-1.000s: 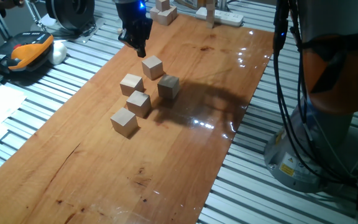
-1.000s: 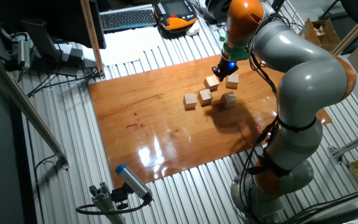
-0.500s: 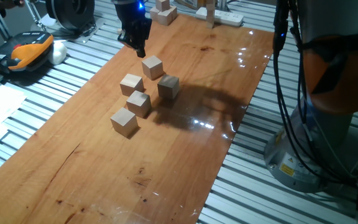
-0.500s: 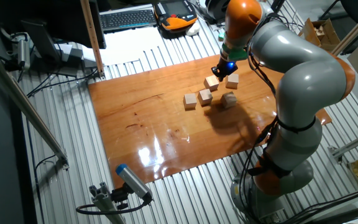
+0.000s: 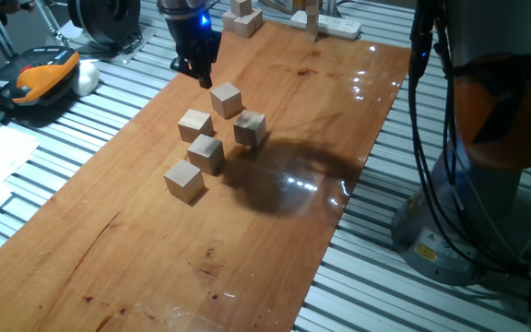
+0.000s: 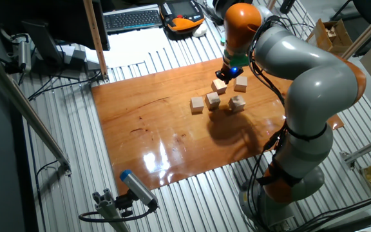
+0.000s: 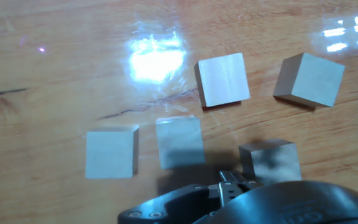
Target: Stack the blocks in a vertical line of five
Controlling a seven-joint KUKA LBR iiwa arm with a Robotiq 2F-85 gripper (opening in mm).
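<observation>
Five blocks (image 5: 207,138) lie separately in a loose cluster, none stacked, near the middle of the wooden tabletop (image 5: 275,231). The gripper (image 5: 194,66) hangs just beyond the farthest block (image 5: 226,99), empty; its fingers are closed. A white power strip (image 5: 330,25) lies at the far edge.

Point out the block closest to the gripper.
It is the block at the far end of the cluster, just below the gripper. The other four lie farther down the wooden table, away from it.
</observation>
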